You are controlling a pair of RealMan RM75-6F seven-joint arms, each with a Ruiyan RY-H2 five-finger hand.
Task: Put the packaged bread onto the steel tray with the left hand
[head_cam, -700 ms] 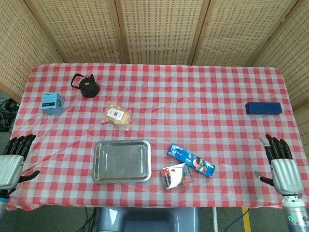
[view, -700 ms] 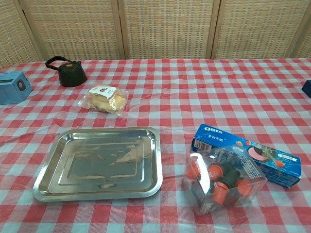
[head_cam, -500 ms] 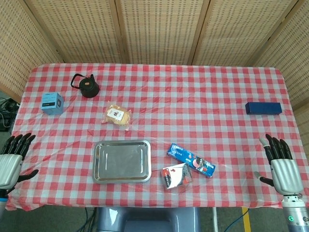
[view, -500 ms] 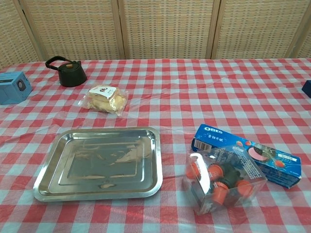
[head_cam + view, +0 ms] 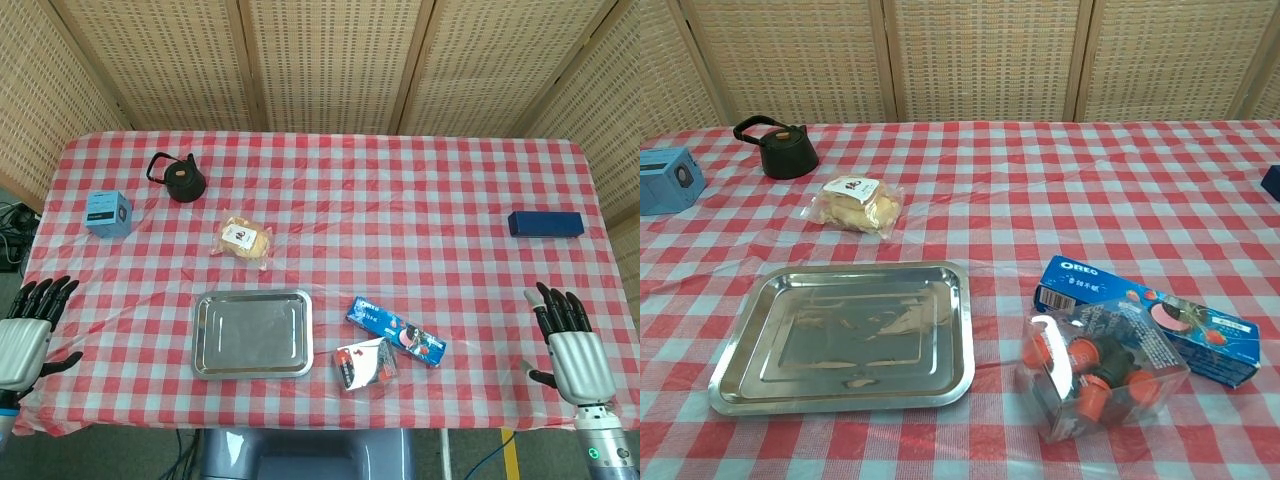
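Packaged bread (image 5: 245, 240) lies beyond steel tray (image 5: 253, 334); left hand (image 5: 25, 335) and right hand (image 5: 568, 350) released, fingers spread

Both views are brightly and evenly lit by diffuse light from above; shadows are short and soft, as beside the black kettle (image 5: 180, 178). The steel tray (image 5: 750, 385) carries mirror-like reflections and pale glare patches across its floor. The clear plastic box (image 5: 1102, 378) shows white highlights on its lid. Focus is sharp throughout, with no motion blur. The chest view bows slightly toward its edges.
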